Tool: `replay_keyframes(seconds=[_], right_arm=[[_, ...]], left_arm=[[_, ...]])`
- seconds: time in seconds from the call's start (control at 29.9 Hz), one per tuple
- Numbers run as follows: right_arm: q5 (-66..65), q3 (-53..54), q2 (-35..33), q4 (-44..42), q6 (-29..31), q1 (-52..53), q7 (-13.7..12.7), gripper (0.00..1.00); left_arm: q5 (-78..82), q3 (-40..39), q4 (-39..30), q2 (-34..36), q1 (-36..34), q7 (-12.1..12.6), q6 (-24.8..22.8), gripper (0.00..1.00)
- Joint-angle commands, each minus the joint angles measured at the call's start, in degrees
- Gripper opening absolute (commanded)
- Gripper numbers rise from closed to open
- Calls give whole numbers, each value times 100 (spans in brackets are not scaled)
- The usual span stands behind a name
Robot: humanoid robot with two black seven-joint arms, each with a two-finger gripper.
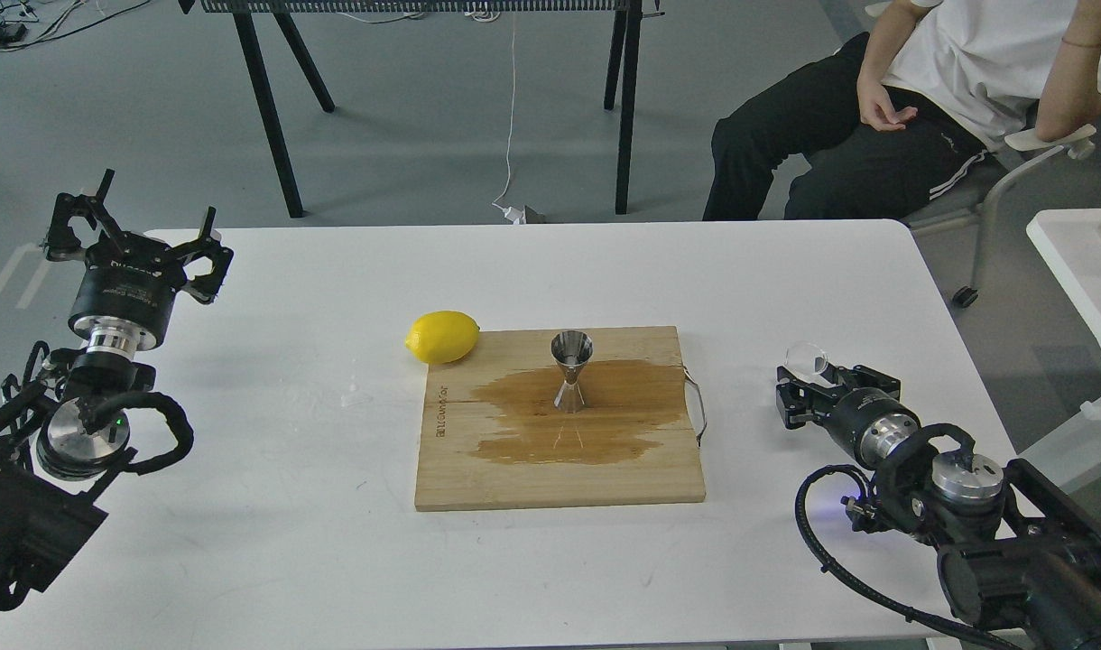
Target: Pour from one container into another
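A steel jigger (571, 371) stands upright near the middle of a wooden cutting board (559, 469), in the far part of a dark wet patch (578, 424) that spreads across the wood. The board lies flat at the centre of the white table (334, 560), with a thin metal handle (697, 406) on its right edge. A lemon (442, 337) rests on the table, touching the board's far left corner.

The right gripper (808, 386) sits low over the table, well to the right of the board, pointing left. Its fingers are partly open at a small clear glass cup (809, 359), which shows at the gripper's far end, apart from the jigger. I cannot tell whether the cup holds any liquid.

The left gripper (140, 236) is raised over the table's far left corner, its fingers spread apart and holding nothing.

Beyond the table, a person (920, 99) in a white shirt and black trousers sits on a chair at the far right.
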Motion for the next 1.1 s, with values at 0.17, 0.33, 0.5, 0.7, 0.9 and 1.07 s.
replay_keyframes(seconds=[0.17,0.33,0.5,0.7,0.9,1.07], right_arm=[[9,9,0,33,-1,0,9,87],[18,9,0,59,43,9,9,95],[18,18,-70,375,105,-44,9,95],[0,158,-272,806,569,-27,9,98],[-61,141,-623,841,940,473,9,99],[-403,123,-843,745,1720,930,18,99]], left_arm=[[5,0,0,0,3,0,0,100],[-3,0,0,0,3,0,0,100],[-3,0,0,0,3,0,0,100],[-3,0,0,17,3,0,0,100],[-3,0,-9,70,-5,9,0,100],[-3,0,0,79,-14,18,0,100]])
